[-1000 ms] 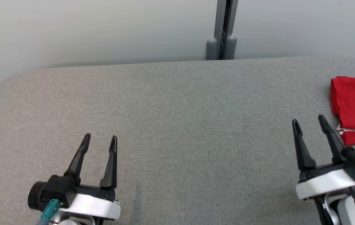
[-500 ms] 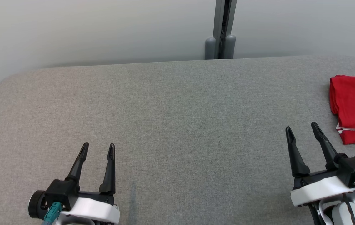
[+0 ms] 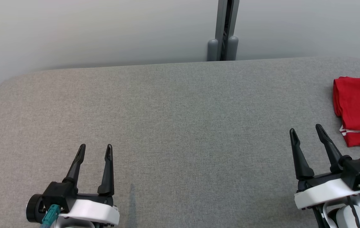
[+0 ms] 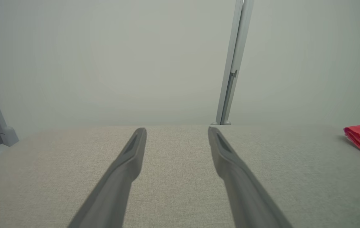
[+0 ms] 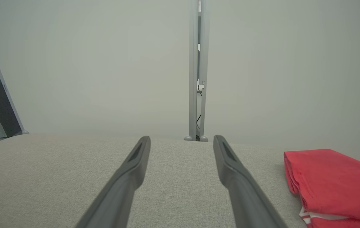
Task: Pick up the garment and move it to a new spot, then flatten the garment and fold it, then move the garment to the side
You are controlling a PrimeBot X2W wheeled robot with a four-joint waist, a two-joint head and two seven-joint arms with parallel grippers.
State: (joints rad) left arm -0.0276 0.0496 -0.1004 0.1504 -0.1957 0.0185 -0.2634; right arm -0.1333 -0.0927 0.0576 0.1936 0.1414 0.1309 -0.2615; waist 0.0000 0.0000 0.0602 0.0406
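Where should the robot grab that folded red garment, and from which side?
Probably the rounded fold edge of the red garment, on its side toward the right gripper, approached low from there: the layers meet in that fold, and that open gripper is nearest.

Head high, wrists low; shared table, garment.

Left gripper pulls back toward robot, drifting slightly left. Right gripper backs off from garment; gap between them widens.
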